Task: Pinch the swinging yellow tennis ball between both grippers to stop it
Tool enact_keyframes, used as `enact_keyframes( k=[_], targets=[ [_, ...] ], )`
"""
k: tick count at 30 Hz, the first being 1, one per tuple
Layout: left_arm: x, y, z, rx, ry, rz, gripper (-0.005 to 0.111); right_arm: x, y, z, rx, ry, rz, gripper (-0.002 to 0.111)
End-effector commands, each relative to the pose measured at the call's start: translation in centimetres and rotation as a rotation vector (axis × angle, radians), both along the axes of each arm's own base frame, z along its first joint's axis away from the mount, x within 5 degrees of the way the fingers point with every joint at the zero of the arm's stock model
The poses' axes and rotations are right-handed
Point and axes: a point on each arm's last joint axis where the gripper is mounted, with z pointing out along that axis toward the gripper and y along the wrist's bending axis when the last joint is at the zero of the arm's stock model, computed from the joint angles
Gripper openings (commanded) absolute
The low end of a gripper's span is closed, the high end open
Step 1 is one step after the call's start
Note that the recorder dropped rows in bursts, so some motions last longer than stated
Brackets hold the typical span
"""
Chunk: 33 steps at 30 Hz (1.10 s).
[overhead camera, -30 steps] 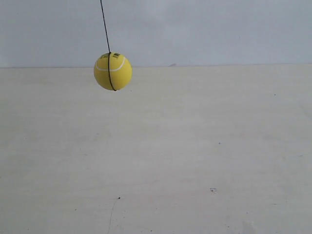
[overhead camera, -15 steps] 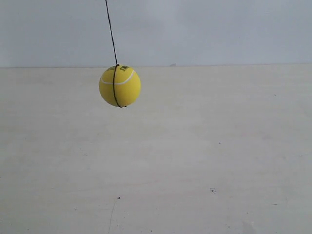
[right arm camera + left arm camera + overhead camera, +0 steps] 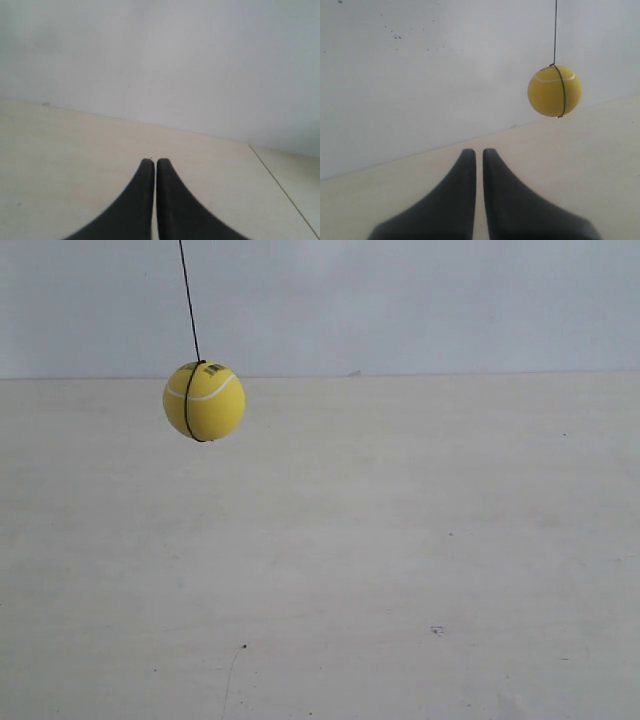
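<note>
The yellow tennis ball [image 3: 204, 401] hangs on a thin dark string [image 3: 189, 300] above the pale table, left of centre in the exterior view, with its white seam and a black print on top. Neither arm shows in that view. In the left wrist view the ball [image 3: 555, 91] hangs well ahead of my left gripper [image 3: 479, 151] and off to one side; the two black fingers are shut with only a thin slit between them, holding nothing. My right gripper [image 3: 153, 160] is shut and empty too. The ball does not show in the right wrist view.
A pale cream table [image 3: 400, 560] fills the lower part of the exterior view, with a plain grey-white wall [image 3: 420, 300] behind it. A thin dark seam line [image 3: 280, 187] crosses the table surface in the right wrist view.
The ball swung right and lower half a second ago, and has now swung back left and slightly up. No arm has come into the exterior view.
</note>
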Motion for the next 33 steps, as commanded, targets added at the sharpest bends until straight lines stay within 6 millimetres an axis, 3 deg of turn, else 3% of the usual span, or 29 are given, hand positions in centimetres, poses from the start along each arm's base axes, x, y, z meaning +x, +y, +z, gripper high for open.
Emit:
enact_keyframes(
  k=[1, 10, 33],
  targets=[
    [0.00, -0.01, -0.15, -0.013, 0.006, -0.002, 0.005, -0.27, 0.55, -1.29, -0.068, 0.134, 0.064, 0.000],
    [0.00, -0.01, -0.15, -0.013, 0.006, -0.002, 0.005, -0.33, 0.09, -1.75, 0.118, 0.188, -0.005, 0.000],
    [0.00, -0.01, -0.15, -0.013, 0.006, -0.002, 0.005, -0.39, 0.18, -2.03, 0.104, 0.219, 0.005, 0.000]
  ],
)
